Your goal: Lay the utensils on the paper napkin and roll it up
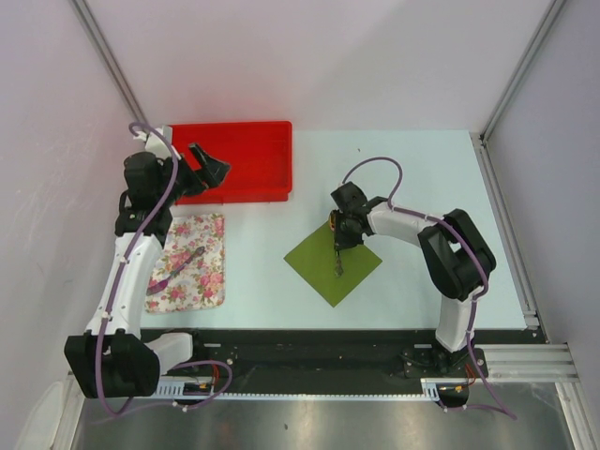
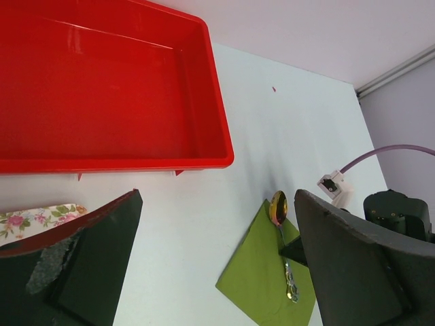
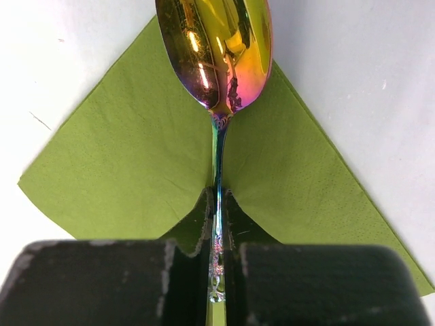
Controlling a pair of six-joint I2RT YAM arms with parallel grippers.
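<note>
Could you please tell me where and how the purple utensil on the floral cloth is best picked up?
Probably mid-shaft, straight down from above with jaws across it: the purple utensil lies flat and diagonal on the floral cloth, so only its narrow width offers a pinch. The open left gripper is nearest.

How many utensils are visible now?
2. A pink-purple utensil lies on the floral cloth; a golden spoon sits over the green napkin, pinched by the right gripper. More may be hidden under arms.
</note>
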